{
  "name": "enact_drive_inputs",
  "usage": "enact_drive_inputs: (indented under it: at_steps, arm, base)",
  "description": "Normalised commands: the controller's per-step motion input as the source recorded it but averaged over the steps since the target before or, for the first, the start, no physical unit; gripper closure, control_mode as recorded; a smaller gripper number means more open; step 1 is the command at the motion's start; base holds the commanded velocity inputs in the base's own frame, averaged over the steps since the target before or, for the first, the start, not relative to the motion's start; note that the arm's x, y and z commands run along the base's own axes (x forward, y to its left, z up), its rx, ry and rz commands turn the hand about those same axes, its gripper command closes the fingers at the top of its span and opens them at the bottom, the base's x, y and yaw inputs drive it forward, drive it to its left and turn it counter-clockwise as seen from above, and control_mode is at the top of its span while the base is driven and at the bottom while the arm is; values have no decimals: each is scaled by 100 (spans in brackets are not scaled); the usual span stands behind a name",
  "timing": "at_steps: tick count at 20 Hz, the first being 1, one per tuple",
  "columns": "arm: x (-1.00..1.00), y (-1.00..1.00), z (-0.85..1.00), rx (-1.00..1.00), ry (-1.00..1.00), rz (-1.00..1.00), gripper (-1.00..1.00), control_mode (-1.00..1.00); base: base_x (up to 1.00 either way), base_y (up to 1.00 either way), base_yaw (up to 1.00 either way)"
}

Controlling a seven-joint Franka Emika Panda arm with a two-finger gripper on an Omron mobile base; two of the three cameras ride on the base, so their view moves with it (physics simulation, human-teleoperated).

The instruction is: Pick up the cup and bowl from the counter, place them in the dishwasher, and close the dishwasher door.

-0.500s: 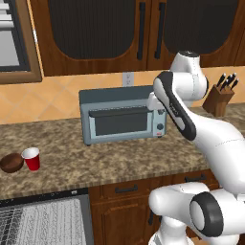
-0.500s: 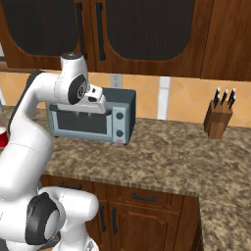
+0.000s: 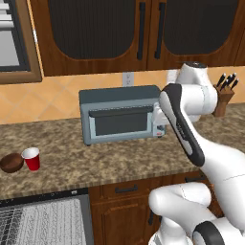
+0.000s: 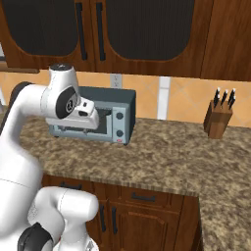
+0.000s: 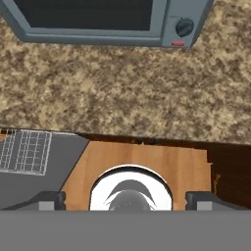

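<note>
The red cup [image 3: 32, 159] stands on the counter [image 3: 119, 162] at the far left, with the dark brown bowl [image 3: 11, 162] touching its left side. Below them the dishwasher [image 3: 43, 217] stands open and its white wire rack shows. My gripper [image 5: 125, 201] is open, its fingertips [image 5: 46, 200] far apart with nothing between them. It hangs over the counter's front edge, in front of the toaster oven, well to the right of the cup and bowl. The hand view catches a corner of the dishwasher rack [image 5: 24, 152] at its left.
A grey toaster oven [image 3: 122, 119] sits at the back of the counter behind my hand [image 4: 87, 116]. A wooden knife block [image 4: 218, 117] stands at the right. Dark wooden cabinets hang above and sit below the counter.
My hand has dropped a little in front of the toaster oven. The cup and bowl have not moved.
</note>
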Motion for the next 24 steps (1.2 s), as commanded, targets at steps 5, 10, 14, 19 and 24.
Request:
enact_drive_inputs:
  at_steps: [5,10,14,19,24]
  arm:
    - [-12,18,-53,0,14,1,-100,-100]
    - [0,8,-15,0,4,1,-100,100]
    - [0,0,0,0,0,0,-100,100]
    - [0,0,0,0,0,0,-100,100]
    - [0,0,0,0,0,0,-100,100]
  base:
    - [0,0,0]
    - [-12,6,0]
    - [-16,21,1]
    - [0,-1,55]
    - [0,-25,93]
